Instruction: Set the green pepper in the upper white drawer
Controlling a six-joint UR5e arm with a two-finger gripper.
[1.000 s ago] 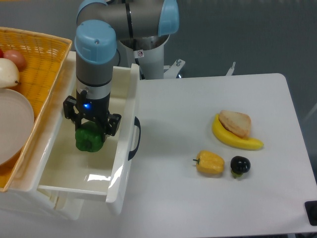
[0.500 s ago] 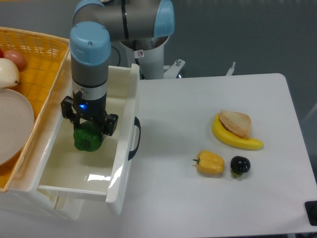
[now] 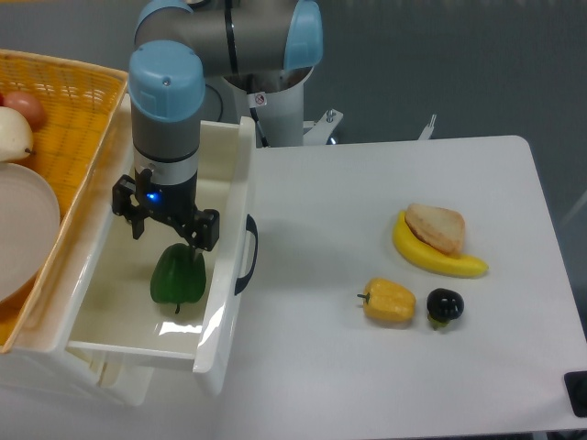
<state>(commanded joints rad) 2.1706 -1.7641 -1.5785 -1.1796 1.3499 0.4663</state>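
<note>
On the left, the upper white drawer (image 3: pixel 220 339) is pulled out, and its black curved handle (image 3: pixel 246 254) sticks out on the side facing the white table (image 3: pixel 367 385). The green pepper (image 3: pixel 178 275) sits on the floor of this drawer, close to the wall with the handle. It looks tipped over a little, and nothing is holding it.

Just above the pepper is the gripper (image 3: pixel 165 227). Its two black fingers (image 3: pixel 208 229) are spread apart with nothing between them, so it has let go. One finger is right over the top of the pepper, but I cannot tell if it touches it. A small blue light glows on the gripper.

On the table, well away from the drawer, the yellow pepper (image 3: pixel 389 301) and the small black round fruit (image 3: pixel 445 305) sit side by side. A bit farther back lies a banana (image 3: pixel 437 256) with a piece of bread (image 3: pixel 436 226) resting on top of it.

To the side of the drawer is the orange woven basket (image 3: pixel 87 147). It holds a white plate (image 3: pixel 23 229) and some round fruit at the back.
</note>
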